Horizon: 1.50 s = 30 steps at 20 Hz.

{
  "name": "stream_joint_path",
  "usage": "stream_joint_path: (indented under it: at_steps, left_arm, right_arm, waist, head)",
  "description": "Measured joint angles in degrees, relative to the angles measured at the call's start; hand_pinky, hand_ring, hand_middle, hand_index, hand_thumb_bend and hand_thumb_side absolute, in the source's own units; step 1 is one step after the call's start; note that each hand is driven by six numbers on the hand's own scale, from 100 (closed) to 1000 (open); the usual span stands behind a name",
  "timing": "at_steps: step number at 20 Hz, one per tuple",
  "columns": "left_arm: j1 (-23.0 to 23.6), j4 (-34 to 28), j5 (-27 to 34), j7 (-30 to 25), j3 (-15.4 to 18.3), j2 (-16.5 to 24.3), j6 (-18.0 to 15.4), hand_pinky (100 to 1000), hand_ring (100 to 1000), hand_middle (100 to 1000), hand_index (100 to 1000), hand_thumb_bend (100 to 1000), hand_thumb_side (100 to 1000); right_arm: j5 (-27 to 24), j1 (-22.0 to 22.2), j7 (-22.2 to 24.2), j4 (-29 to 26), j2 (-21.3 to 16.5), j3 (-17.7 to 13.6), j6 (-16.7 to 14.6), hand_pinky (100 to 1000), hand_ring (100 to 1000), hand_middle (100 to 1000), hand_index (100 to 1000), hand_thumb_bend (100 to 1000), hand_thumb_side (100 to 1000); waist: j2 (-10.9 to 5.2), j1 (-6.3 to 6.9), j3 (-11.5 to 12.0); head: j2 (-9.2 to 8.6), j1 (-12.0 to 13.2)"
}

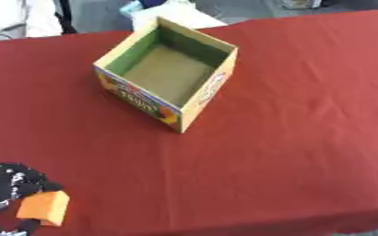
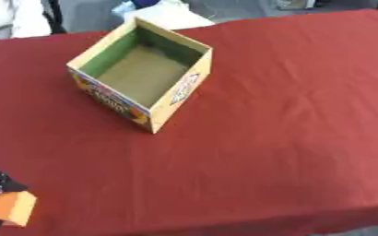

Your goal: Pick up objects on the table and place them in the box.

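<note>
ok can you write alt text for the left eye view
An open, empty cardboard box with printed sides stands on a red tablecloth. In the lower left corner, the robot's black left hand holds an orange block just above the cloth. The right hand is out of view.

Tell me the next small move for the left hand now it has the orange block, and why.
Probably lift and carry the orange block up and to the right, toward the open box. The left hand is curled round the block at the table's near-left corner, and the box stands well away, farther back, and looks empty. Lifting first should clear its near wall.
</note>
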Motion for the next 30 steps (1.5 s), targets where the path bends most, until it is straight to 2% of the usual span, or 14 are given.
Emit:
stream_joint_path:
  at_steps: [4,11,17,18,19,21,25,30]
  left_arm:
    - [-2.4,-0.3,3.9,2.4,1.5,0.9,-2.1,787,754,496,692,100,272]
    - [-11.0,-0.5,13.9,5.0,2.6,4.6,-6.1,792,749,521,708,100,259]
    - [-20.0,-0.5,21.7,2.8,2.1,6.6,-6.9,793,751,518,706,100,252]
    - [-22.0,-0.5,23.0,2.1,1.7,6.6,-6.9,794,751,517,705,100,307]
    - [-24.1,-0.5,24.3,1.3,1.3,6.6,-6.6,793,750,516,705,100,250]
    - [-28.7,-0.5,27.0,-0.9,0.4,6.5,-5.6,793,749,515,707,100,247]
    - [-39.8,1.5,32.5,-6.8,-2.0,3.4,-2.8,791,746,511,707,100,245]
    - [-52.4,9.7,36.4,-14.3,-5.1,-3.3,-2.1,782,739,510,702,100,245]
  right_arm:
    - [0.0,0.0,-0.1,0.0,0.0,0.0,-0.1,637,743,506,696,100,752]
    - [0.0,0.0,-0.2,0.0,-0.2,0.0,-0.2,637,743,506,695,100,753]
    - [0.0,-0.2,-0.2,0.0,-0.2,0.0,-0.2,637,743,505,695,100,753]
    - [0.0,-0.3,-0.2,0.0,-0.2,0.0,-0.2,637,743,505,695,100,751]
    - [0.0,-0.5,-0.1,0.0,-0.2,0.0,-0.2,637,743,505,695,100,753]
    - [-0.1,-0.6,0.0,0.0,-0.2,0.2,-0.1,637,743,505,695,100,754]
    - [-0.4,-1.0,0.3,0.0,-0.2,0.4,-0.2,636,743,504,695,100,755]
    - [-0.9,-1.7,0.8,0.0,-0.2,0.7,-0.2,635,743,502,694,100,758]
  waist:
    - [-0.01,0.15,0.1]
    - [-0.01,0.46,0.0]
    - [0.29,0.64,-0.7]
    - [0.32,0.65,-0.8]
    - [0.36,0.66,-1.0]
    - [0.47,0.64,-1.3]
    - [1.04,0.56,-2.0]
    - [2.15,0.44,-2.8]
  head:
    - [0.0,-0.2]
    - [0.0,0.1]
    - [-0.14,0.6]
    - [-0.26,0.7]
    - [-0.43,0.8]
    - [-0.55,1.0]
    - [-1.32,1.5]
    - [-2.52,2.3]
